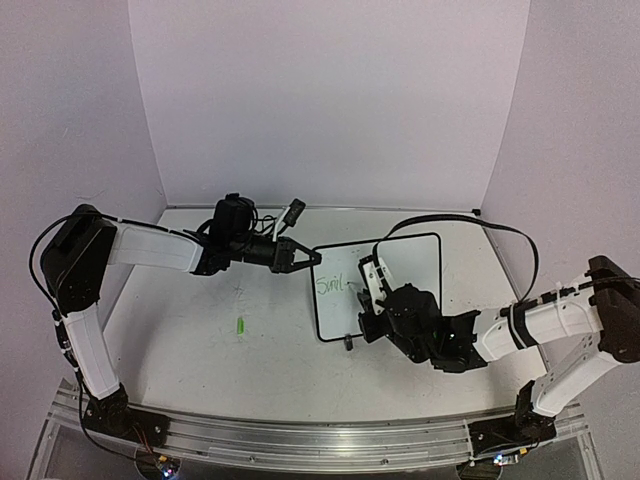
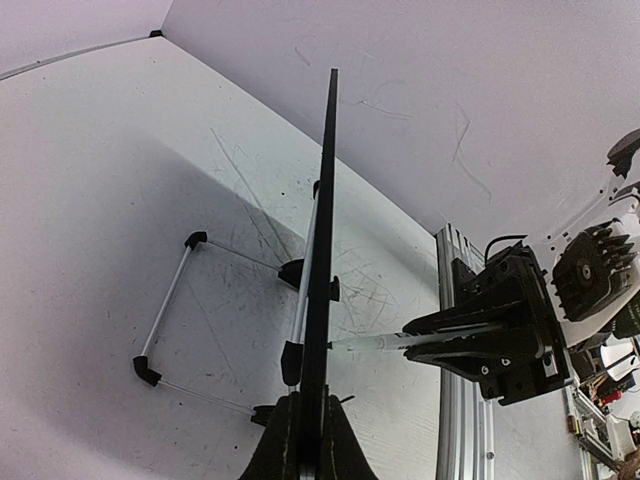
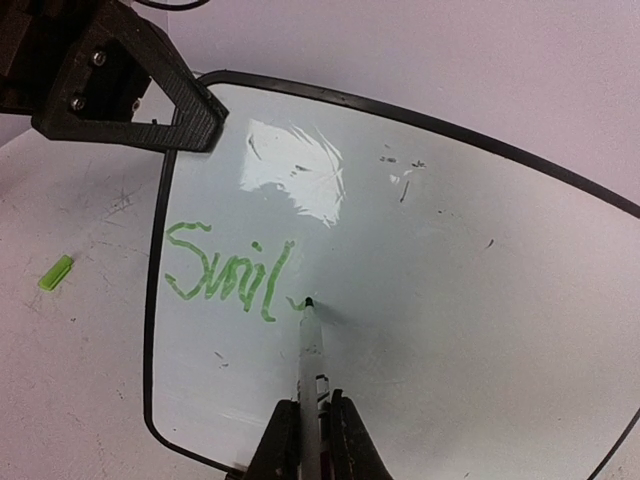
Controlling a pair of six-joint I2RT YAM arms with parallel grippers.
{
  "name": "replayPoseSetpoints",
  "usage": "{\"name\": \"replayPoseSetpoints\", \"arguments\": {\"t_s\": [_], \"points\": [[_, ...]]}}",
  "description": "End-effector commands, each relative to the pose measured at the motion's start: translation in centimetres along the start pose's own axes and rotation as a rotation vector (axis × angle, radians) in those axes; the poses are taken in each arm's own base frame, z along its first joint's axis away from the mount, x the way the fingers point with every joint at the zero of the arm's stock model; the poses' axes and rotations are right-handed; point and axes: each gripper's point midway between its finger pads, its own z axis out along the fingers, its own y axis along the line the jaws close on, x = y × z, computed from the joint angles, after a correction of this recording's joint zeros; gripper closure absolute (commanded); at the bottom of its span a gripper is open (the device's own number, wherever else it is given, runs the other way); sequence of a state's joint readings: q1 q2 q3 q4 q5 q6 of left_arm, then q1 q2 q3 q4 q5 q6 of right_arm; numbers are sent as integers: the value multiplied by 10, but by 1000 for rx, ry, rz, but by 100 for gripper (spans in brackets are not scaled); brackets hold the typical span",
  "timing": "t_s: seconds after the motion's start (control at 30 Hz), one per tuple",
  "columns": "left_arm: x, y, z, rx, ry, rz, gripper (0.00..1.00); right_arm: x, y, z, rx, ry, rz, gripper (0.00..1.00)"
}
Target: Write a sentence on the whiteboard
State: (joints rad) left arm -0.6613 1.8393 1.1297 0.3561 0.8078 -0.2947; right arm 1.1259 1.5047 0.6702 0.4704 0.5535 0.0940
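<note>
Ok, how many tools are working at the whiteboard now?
2. The left tool grips the whiteboard's left edge; the right tool holds a marker, its tip on the board beside the green writing.

Our left arm (image 1: 150, 248) reaches in from the left of the small glossy white board with a thin black frame (image 1: 415, 260), its forearm nearly level above the surface (image 1: 200, 340). Our left pincer (image 1: 308, 258) is clamped tight on that board's upper left edge. Our right arm (image 1: 545, 320) bends in low from the board's right side, with its wrist over the board's lower part. Our right pincer (image 3: 310, 430) is closed around a slim white marker (image 3: 308, 345), whose dark tip touches the board's face.
</note>
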Motion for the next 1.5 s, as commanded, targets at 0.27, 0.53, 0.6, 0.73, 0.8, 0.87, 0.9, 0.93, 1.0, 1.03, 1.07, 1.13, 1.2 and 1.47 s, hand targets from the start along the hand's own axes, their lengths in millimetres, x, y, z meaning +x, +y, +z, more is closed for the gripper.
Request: {"name": "replayPoseSetpoints", "arguments": {"t_s": [0.27, 0.53, 0.6, 0.73, 0.8, 0.87, 0.9, 0.93, 1.0, 1.03, 1.07, 1.13, 1.2, 1.47], "points": [[-5, -16, -4, 23, 2, 12, 100, -20, -1, 9, 18, -44, 32, 100], [-5, -17, -5, 23, 1, 14, 100, -14, 5, 11, -5, -26, 23, 100], [-5, -17, -5, 22, 1, 14, 100, -12, 4, 11, -6, -18, 24, 100], [-6, -17, -5, 22, 0, 16, 100, -7, 4, 10, -10, -3, 28, 100], [-6, -17, -5, 21, 0, 16, 100, -4, 3, 9, -8, 4, 29, 100], [-5, -16, -5, 21, 1, 14, 100, 0, 2, 8, -8, 13, 33, 100], [-4, -16, -4, 21, 2, 14, 100, 1, 1, 7, -8, 17, 34, 100], [-4, -16, -4, 21, 3, 14, 100, 3, 1, 7, -8, 21, 37, 100], [-4, -15, -4, 20, 4, 11, 100, 6, 0, 6, -10, 28, 40, 100], [-4, -15, -4, 20, 4, 11, 100, 7, 0, 5, -10, 31, 42, 100], [-3, -15, -4, 20, 5, 10, 100, 8, -1, 5, -10, 33, 43, 100], [-3, -15, -3, 20, 5, 11, 100, 10, -1, 4, -13, 38, 44, 100], [-3, -14, -3, 19, 5, 10, 100, 12, -1, 4, -13, 43, 46, 100], [-3, -15, -4, 19, 5, 10, 100, 19, -1, 3, -19, 64, 46, 100]]}}
